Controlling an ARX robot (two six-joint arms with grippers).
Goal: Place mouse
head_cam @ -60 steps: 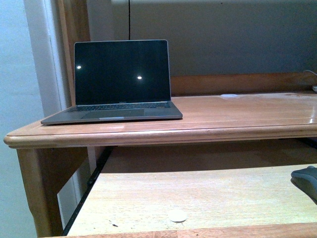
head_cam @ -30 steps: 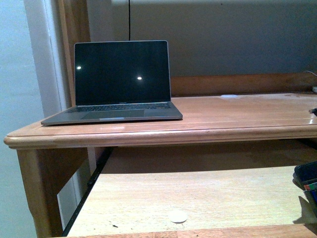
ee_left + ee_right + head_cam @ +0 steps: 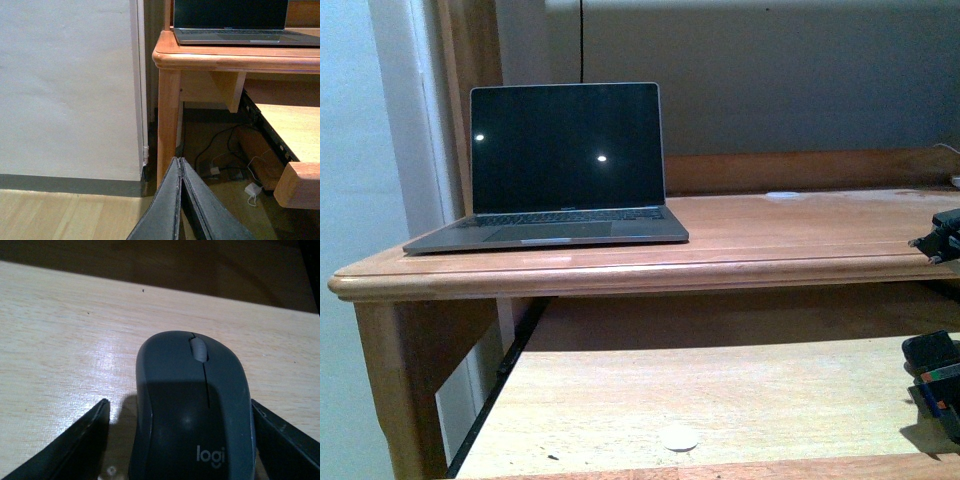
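The right pincer (image 3: 178,403) stands wide, one dark finger (image 3: 70,450) on each side of the mouse (image 3: 192,390), which sits between them on the pale lower surface (image 3: 60,325). On one side a strip of shadowed wood shows between finger and mouse. On the other the finger lies right against the mouse's flank, and whether it touches cannot be told. The mouse is dark grey and domed, with a lighter grey wheel (image 3: 198,349) at its far end and a "logi" logo (image 3: 210,455) near the wrist. In the front view only dark pieces of the right arm (image 3: 932,352) show at the right edge over the lower surface, and the mouse cannot be made out there. A small white disc (image 3: 679,437) lies well to the left of the arm on the same surface, near its front edge. Above is the upper surface (image 3: 800,230), of reddish wood with a rounded lip, and at its left end an open laptop (image 3: 565,165) with a dark screen that shows two small glints of light. The left pincer (image 3: 178,162) has its fingers pressed flat together with nothing between them. It hangs low, outside the left end of the desk and near the leg (image 3: 168,125). Beyond it, cables (image 3: 220,150) and a white adapter (image 3: 252,190) lie under the desk, with a wooden floor (image 3: 60,215) and a pale wall (image 3: 65,85) beside it.
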